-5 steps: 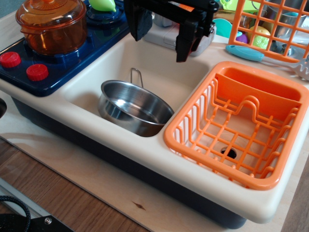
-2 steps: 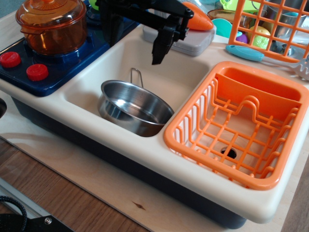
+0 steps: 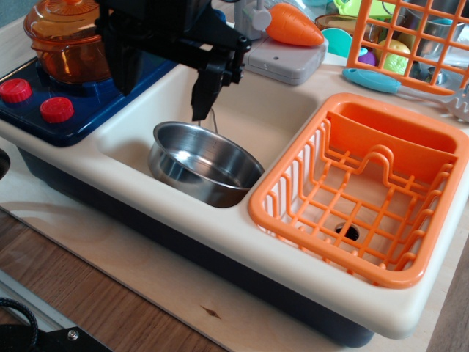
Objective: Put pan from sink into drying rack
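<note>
The shiny steel pan (image 3: 205,163) sits upright in the left part of the cream sink (image 3: 275,117), its wire loop handle pointing to the back. The orange drying rack (image 3: 366,183) stands empty in the right part of the sink, next to the pan; a dark drain hole shows through its grid. My black gripper (image 3: 160,101) hangs open and empty just above the pan's back-left rim. Its right finger (image 3: 201,92) reaches down to the handle, and I cannot tell if it touches. The left finger is over the stove's edge.
An orange translucent lidded pot (image 3: 66,44) stands on a blue stove (image 3: 80,110) with red knobs at the left. A toy carrot (image 3: 293,24) lies on a grey block behind the sink. An orange wire basket of toys (image 3: 410,37) and a teal utensil (image 3: 370,79) are at the back right.
My gripper has moved left and down, from above the back of the sink to just over the pan's handle. The pan and rack have not moved.
</note>
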`<state>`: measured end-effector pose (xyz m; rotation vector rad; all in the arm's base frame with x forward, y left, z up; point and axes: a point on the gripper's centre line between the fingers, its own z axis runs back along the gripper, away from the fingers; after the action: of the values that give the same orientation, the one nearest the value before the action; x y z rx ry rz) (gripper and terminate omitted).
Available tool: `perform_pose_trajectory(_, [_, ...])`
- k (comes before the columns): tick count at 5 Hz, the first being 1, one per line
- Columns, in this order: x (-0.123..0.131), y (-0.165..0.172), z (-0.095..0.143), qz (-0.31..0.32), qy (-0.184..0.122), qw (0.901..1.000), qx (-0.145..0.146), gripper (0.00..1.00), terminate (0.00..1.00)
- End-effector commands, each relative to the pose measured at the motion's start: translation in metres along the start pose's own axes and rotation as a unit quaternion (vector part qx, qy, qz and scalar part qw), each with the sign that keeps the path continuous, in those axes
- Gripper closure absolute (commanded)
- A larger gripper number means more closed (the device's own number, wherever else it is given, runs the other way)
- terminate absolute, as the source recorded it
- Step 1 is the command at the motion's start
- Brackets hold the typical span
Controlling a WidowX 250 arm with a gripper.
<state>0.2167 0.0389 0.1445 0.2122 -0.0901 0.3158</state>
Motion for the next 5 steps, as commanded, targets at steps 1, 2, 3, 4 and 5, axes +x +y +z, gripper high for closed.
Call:
perform_pose_trajectory(1, [-0.003, 0.005, -0.011, 0.025, -0.007, 0.9996, -0.01, 0.0, 0.0])
perform_pose_trajectory(2, [-0.003, 0.005, -0.028, 0.025, 0.001, 0.9993, -0.028, 0.0, 0.0])
perform_pose_trajectory(3, [-0.009, 0.002, -0.039, 0.035, 0.01, 0.9985, -0.041, 0.0, 0.0])
perform_pose_trajectory(4, [-0.013, -0.001, -0.049, 0.046, 0.018, 0.9977, -0.047, 0.0, 0.0])
perform_pose_trajectory(5, [-0.013, -0.002, -0.049, 0.048, 0.023, 0.9977, -0.041, 1.0, 0.0])
